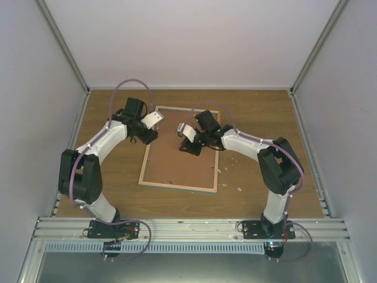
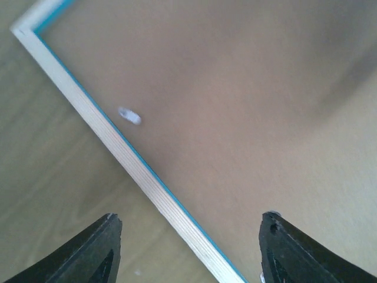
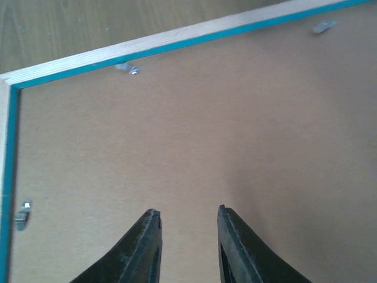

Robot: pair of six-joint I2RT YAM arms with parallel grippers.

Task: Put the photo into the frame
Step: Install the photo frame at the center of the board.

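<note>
Frame: the frame (image 1: 175,186) lies face down on the desk (image 1: 253,118), its pale wood rim and teal inner edge around a brown backing board (image 1: 177,162) that fills the opening
Photo: not visible in any view; whether it already lies under the board cannot be told
Step in hand: probably working the small metal tabs along the inside of the rim, one beside the long left side (image 2: 129,115) and one under the far rail (image 3: 128,69)
Doing it well: come down on one tab at a time with a single fingertip, push it flat along the board and not downward, and let the other arm steady the rim so the frame does not slide or twist on the desk
Risk: a fingertip pressing on the board itself could tip it in the opening or skid the frame
Left end effector (image 2: 191,227): fingers spread wide, one over the desk and one over the board, astride the long left rim, gripping nothing
Right end effector (image 3: 188,212): fingers only a little apart, a narrow gap with nothing in it, above the board near its middle; contact with the board cannot be told
</note>
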